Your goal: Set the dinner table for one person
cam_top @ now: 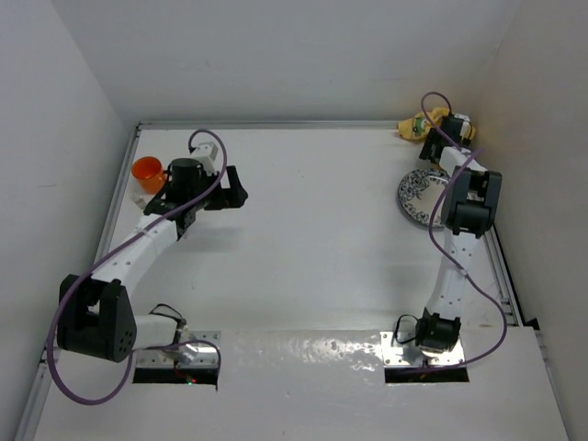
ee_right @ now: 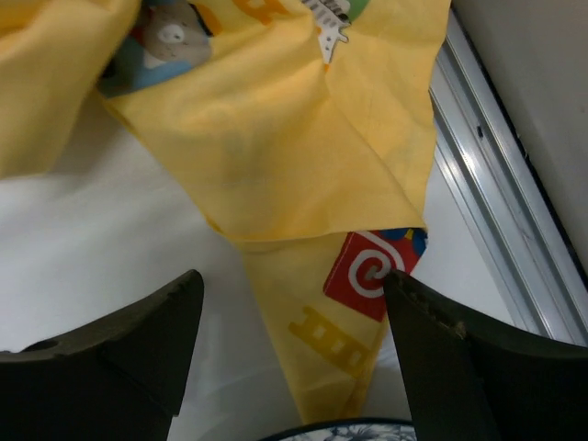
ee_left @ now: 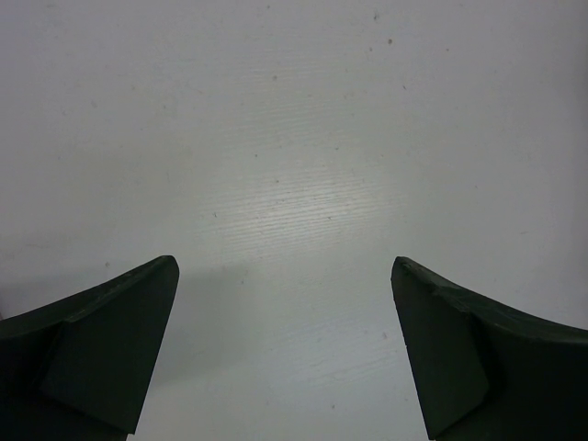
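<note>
Both spread wide: left claw [ee_left: 285, 276] over dinner table [ee_left: 294, 138], right claw [ee_right: 292, 287] above crumpled yellow placemat [ee_right: 276, 138]

The broad middle of the dinner table [cam_top: 312, 248] lies open to passage, and the left gripper [ee_left: 285, 276] hangs with jaws spread over bare surface. Obstacles sit at the margins: an orange cup [cam_top: 147, 169] at the far left beside the left arm [cam_top: 138, 248], and in the far right corner a patterned plate [cam_top: 415, 195] and crumpled yellow placemat [ee_right: 276, 138] crowded against the side rail [ee_right: 496, 184]. The right gripper [ee_right: 294, 285], jaws apart, hovers over the placemat's folds.
</note>
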`<action>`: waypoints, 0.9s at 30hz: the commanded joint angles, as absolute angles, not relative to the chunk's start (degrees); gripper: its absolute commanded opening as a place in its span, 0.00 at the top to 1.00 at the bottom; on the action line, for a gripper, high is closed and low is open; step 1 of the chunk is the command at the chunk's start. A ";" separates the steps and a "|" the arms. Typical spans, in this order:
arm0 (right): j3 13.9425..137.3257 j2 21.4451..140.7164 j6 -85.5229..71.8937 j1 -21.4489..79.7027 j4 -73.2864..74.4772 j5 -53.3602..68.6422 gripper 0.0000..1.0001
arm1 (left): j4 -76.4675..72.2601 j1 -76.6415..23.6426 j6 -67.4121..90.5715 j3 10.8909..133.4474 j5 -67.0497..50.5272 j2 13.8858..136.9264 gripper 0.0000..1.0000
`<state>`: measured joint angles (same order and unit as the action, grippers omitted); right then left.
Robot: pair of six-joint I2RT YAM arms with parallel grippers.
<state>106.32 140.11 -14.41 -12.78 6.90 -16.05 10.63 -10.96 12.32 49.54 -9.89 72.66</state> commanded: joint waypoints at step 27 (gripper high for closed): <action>92.57 112.70 -10.98 8.86 0.26 3.34 1.00 | 17.66 -11.60 13.10 48.08 -5.80 54.16 0.00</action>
